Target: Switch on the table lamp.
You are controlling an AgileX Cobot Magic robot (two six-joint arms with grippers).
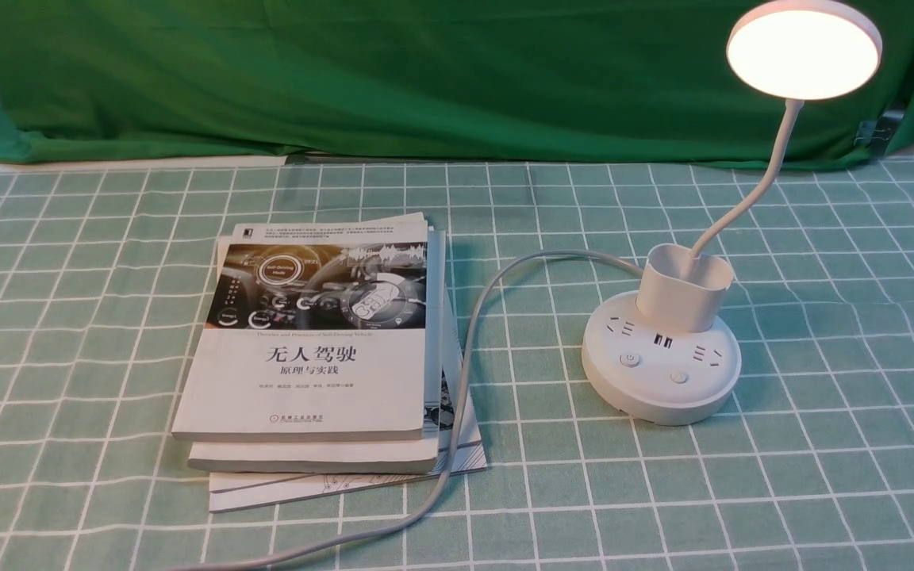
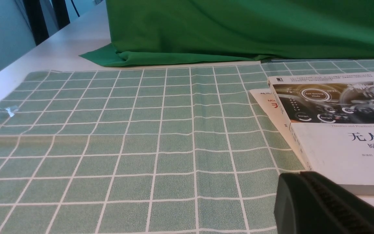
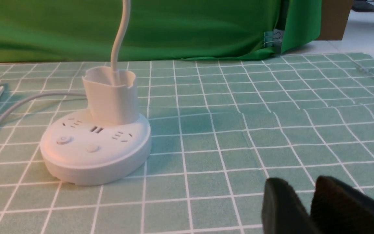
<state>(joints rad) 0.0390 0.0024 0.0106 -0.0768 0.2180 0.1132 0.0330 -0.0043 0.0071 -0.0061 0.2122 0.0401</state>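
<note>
On the right half of the front view stands the table lamp, its round white base resting on the green checked tablecloth. The cup-shaped holder rises from the rear of the base; the thin neck curves up and rightward to the disc head at the upper right corner, which glows warm white. Two buttons, USB ports and socket slots face the viewer. A grey cable leaves the base toward the left, arcs past the stack of books at centre left, touching its right edge, and exits at the lower edge. A green backdrop cloth fills the upper frame. Neither arm appears in the front view. Right wrist view: the right gripper, lower right, with two dark fingers parted by a narrow gap, grasping nothing, well apart from the lamp. Left wrist view: the left gripper, lower right, one dark finger visible; jaw state cannot be told.
</note>
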